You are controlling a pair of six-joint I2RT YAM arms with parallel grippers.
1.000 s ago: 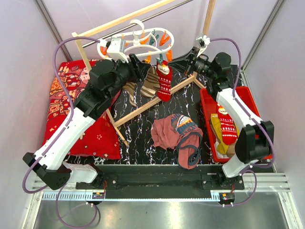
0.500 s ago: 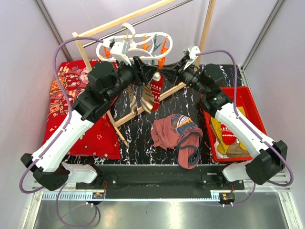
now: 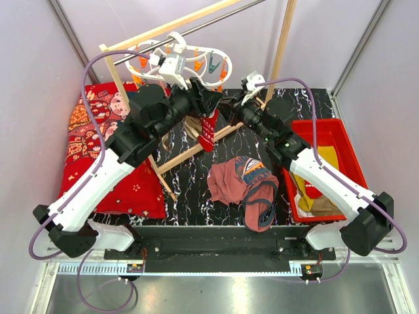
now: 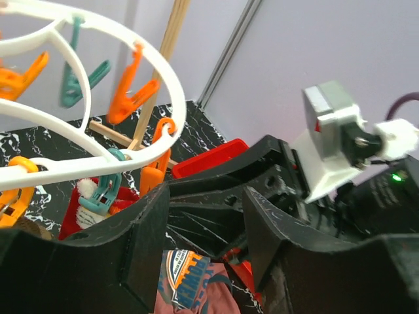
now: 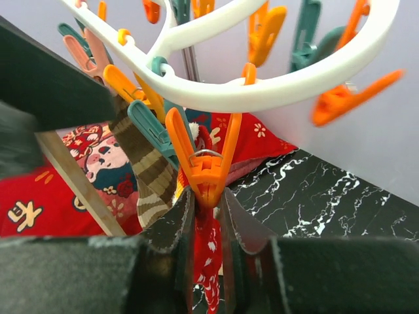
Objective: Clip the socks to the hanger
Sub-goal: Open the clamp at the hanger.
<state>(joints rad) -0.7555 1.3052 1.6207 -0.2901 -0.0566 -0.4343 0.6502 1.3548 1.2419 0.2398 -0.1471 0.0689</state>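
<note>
Top external view: both grippers meet under the hanger [image 3: 204, 49], the right gripper [image 3: 226, 108] nearer the red sock [image 3: 208, 134], whose long axis hangs straight down. Left wrist view shows the left gripper [image 4: 203, 216] with fingers apart and empty. Right wrist view alone shows the right fingers [image 5: 171, 229] clamped on the lower end of an orange peg [image 5: 206, 167], the sock hanging behind it.

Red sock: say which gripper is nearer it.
Right. The right gripper pinches an orange peg just beside the red sock; the left gripper hangs open beside them, apart.
</note>
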